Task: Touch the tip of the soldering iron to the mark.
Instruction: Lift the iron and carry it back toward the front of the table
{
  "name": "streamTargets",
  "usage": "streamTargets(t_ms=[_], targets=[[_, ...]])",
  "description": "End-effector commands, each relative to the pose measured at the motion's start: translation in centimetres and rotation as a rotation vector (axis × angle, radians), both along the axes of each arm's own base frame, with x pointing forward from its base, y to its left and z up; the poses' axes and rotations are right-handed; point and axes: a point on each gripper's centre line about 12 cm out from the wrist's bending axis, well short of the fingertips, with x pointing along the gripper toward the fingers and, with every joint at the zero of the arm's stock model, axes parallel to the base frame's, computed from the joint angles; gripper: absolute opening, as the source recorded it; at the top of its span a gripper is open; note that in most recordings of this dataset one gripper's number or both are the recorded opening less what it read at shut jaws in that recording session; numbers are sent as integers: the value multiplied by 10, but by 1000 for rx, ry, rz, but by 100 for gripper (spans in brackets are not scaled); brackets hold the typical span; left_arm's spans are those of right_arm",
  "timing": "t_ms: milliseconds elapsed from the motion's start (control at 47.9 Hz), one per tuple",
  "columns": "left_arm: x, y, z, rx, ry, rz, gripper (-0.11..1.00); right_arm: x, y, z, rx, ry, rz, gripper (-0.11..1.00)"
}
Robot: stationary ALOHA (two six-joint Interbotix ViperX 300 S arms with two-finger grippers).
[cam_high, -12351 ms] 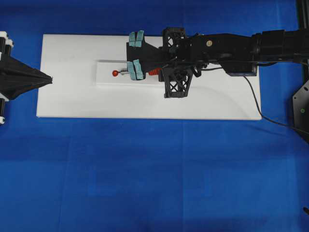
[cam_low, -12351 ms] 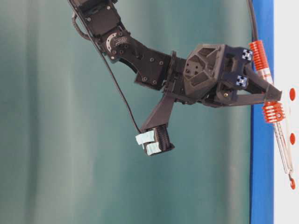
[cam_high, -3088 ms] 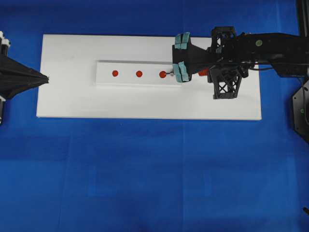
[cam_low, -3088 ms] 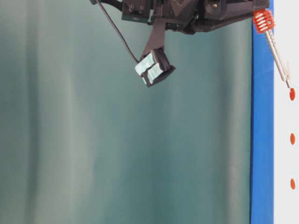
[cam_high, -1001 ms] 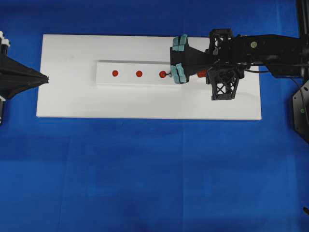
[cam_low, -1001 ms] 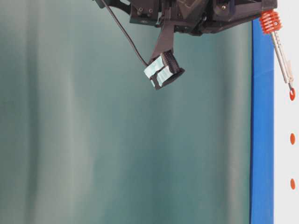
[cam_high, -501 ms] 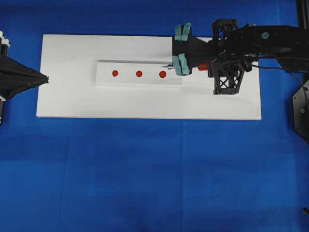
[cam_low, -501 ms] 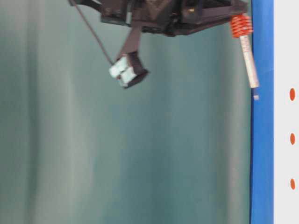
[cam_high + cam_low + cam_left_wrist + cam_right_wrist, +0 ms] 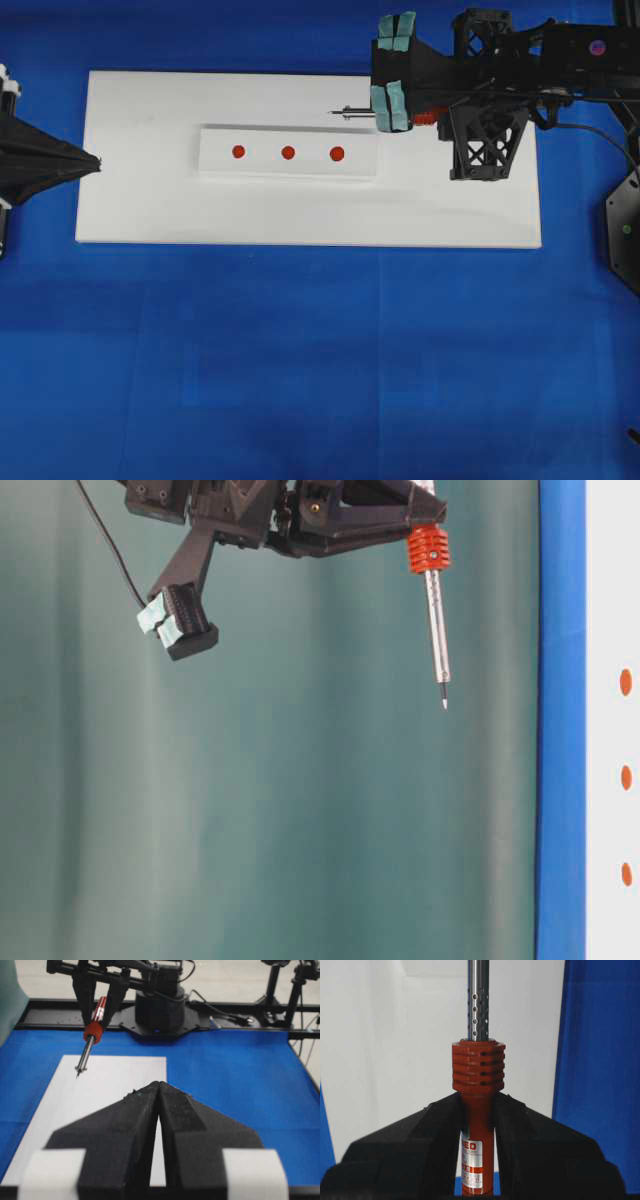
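Right gripper [image 9: 477,1125] raised, jaws clamped. Left gripper [image 9: 159,1110] high, level, jaws closed together.

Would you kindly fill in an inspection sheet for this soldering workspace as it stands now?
Surface: white board on a blue mat, with a raised white strip in its middle.
Job's things: soldering iron held in the air, tip clear of the board; the mark is the rightmost of three red dots on the strip, untouched.
Clutter: nothing seen.
Grippers: right gripper shut on the iron's red handle; left gripper shut, empty, at the board's left edge.
Cables: black cord trailing along the right arm.
Surroundings: green backdrop; black frame and stands behind the table.
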Motion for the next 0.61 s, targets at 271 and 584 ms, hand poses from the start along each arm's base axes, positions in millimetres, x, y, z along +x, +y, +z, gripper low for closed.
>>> streamTargets(t_ms=[271,584], targets=[[1,0,7,-2,-29,-1,0,3,37,12,38,-63,-29,6],[1,0,8,-14,-32,-2,0,3,116,8,93,-97,-40,6]])
